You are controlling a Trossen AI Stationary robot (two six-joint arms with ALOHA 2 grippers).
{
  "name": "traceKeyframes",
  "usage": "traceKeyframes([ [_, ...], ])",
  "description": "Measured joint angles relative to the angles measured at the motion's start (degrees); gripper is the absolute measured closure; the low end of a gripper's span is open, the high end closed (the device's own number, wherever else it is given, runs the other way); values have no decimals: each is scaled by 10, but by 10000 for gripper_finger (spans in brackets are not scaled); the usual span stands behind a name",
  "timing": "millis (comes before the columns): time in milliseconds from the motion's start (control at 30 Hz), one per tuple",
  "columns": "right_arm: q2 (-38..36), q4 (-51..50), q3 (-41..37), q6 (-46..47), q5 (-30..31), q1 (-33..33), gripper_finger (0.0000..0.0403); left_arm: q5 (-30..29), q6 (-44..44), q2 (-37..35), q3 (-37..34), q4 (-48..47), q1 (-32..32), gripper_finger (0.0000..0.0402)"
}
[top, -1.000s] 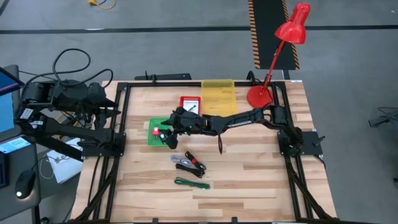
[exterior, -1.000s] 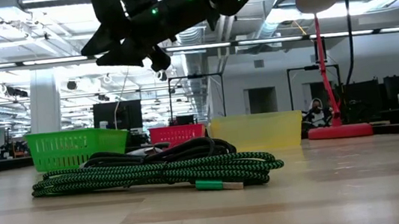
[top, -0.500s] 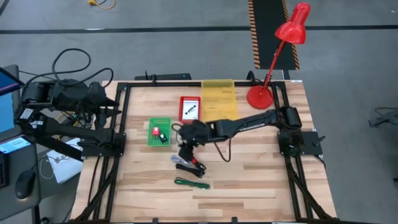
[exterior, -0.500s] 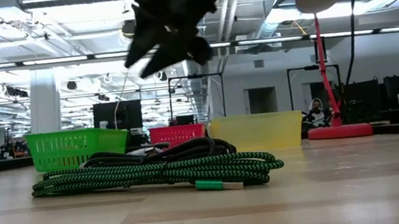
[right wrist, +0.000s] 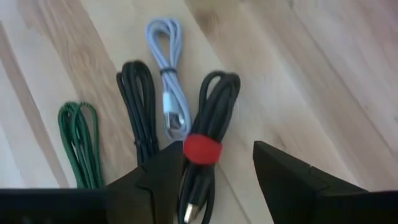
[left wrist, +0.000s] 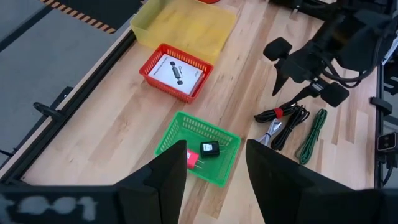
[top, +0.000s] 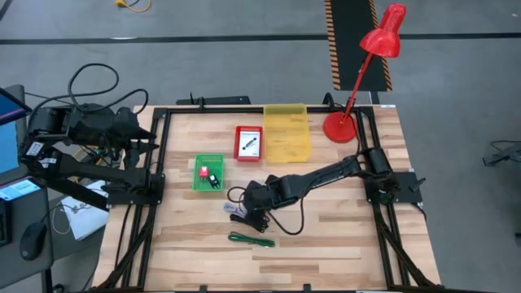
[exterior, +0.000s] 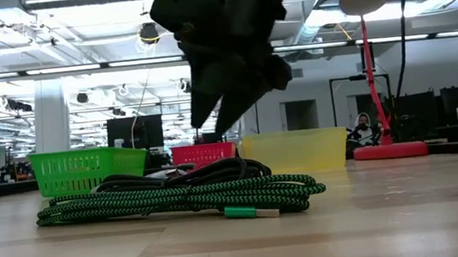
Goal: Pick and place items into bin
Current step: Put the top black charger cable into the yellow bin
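While the right gripper [top: 247,210] hangs just above the cables mid-table, fingers spread with nothing pinched, the left gripper [left wrist: 211,177] sits parked at the table's left edge, fingers also apart and holding nothing. 3 bins stand in the back half of the table: green bin [top: 207,172] holds a small black piece [left wrist: 209,149] and a red piece [top: 203,171]; red bin [top: 249,143] holds a white card [left wrist: 177,72] with a dark print; yellow bin [top: 286,132] shows nothing inside. Loose on the wood: black cable with red band [right wrist: 206,140] directly under the right gripper, a 2nd black cable [right wrist: 138,106] and a white cable [right wrist: 166,74] just beside it, and a green cable [top: 251,240] nearer the front edge, apart from the others. Red lamp [top: 358,77] stands at the back right corner.
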Motion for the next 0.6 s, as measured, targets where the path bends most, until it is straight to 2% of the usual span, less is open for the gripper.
traceKeyframes([
  [333, 0, -1, -10, 10, -3, 15, 189, 0, 2, 0, 0, 0, 0, 248],
  [600, 1, 2, -13, 14, -3, 15, 190, 0, 1, 0, 0, 0, 0, 248],
])
